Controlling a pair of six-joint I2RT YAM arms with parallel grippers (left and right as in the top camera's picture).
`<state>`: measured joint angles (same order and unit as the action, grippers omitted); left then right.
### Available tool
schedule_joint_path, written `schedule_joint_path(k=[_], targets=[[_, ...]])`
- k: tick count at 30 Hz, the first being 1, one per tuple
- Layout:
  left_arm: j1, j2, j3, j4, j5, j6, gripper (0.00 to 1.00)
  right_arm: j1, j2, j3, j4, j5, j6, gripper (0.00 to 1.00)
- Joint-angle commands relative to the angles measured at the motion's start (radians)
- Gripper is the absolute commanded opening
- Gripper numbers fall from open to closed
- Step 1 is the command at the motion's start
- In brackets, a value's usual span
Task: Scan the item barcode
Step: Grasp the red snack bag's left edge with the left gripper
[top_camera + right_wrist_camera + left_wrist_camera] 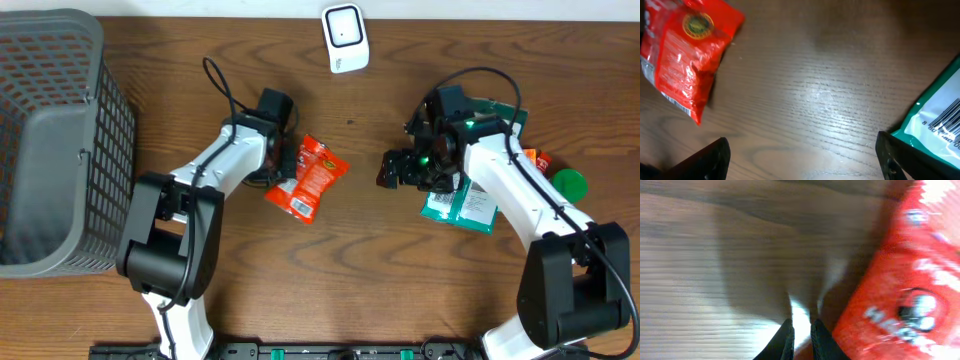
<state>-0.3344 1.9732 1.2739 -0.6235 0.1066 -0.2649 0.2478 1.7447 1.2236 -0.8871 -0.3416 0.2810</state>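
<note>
Left gripper (287, 164) pinched together, looks empty | crinkly red foil snack packet (310, 178) just right of it, long axis near-left to far-right | right gripper (392, 170) spread wide, farther off

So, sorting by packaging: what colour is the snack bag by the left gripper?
The snack bag is red, sharpest in the right wrist view.

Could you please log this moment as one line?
left claw shut by red snack bag | right claw open, empty | scanner untouched
</note>
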Motion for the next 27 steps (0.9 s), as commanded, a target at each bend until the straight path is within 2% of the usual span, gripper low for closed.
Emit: schedule_joint_path(k=[1, 11, 15, 19, 27], targets=[[-0.045, 0.000, -0.003, 0.000, 0.047, 0.002, 0.15, 0.002, 0.001, -0.038, 0.024, -0.010, 0.010, 0.88], [-0.126, 0.000, -0.003, 0.007, 0.048, 0.002, 0.16, 0.002, 0.001, -0.124, 0.153, -0.165, 0.018, 0.86], [-0.150, 0.000, -0.003, 0.013, 0.047, 0.010, 0.16, 0.002, 0.001, -0.171, 0.212, -0.170, 0.045, 0.85], [-0.152, -0.010, 0.022, -0.007, 0.047, 0.073, 0.16, 0.003, 0.001, -0.225, 0.326, -0.233, 0.067, 0.84], [-0.136, -0.122, 0.063, -0.046, 0.050, 0.071, 0.16, 0.003, 0.001, -0.304, 0.525, -0.270, 0.163, 0.82]])
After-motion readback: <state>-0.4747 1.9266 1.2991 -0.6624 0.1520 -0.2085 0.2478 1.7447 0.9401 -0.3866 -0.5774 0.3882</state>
